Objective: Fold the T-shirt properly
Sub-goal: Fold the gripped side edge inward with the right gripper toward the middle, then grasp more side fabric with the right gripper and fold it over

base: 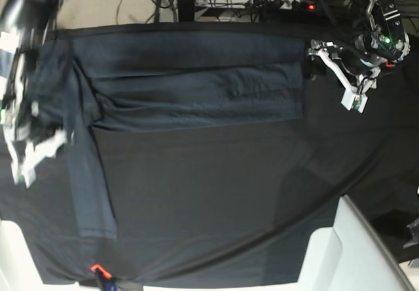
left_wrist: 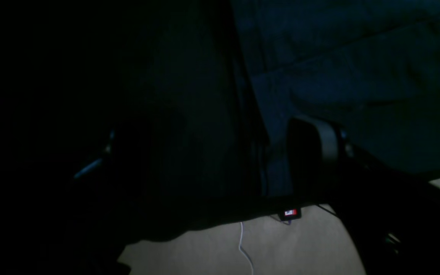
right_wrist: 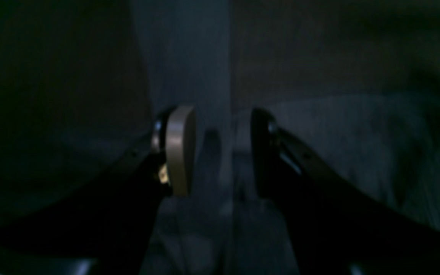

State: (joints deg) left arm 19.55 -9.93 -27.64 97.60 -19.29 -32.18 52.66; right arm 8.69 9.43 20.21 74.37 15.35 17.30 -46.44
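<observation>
- So, the T-shirt point(base: 196, 88) lies across the far half of the black table covering point(base: 216, 199), its body doubled into a long band, with one strip of it point(base: 88, 186) hanging down the base view's left side toward the near edge.
- My right gripper point(right_wrist: 222, 151) sits over that left end; in its wrist view the jaws stand apart, grey cloth showing through the gap and nothing pinched that I can see.
- My left gripper point(base: 350, 85) hovers off the shirt's other end, just beyond the hem, jaws spread and empty; its own wrist view is too dark to add much.
- I judge this a release between folds: the lengthwise fold looks done, the strip on the left not yet tucked in.
- Next, I think, I need the right arm clear of the cloth without dragging it, then a fresh pinch on that stray strip to carry it over the band.
- Risk: dark shirt on dark covering makes edges hard to pick out.
</observation>
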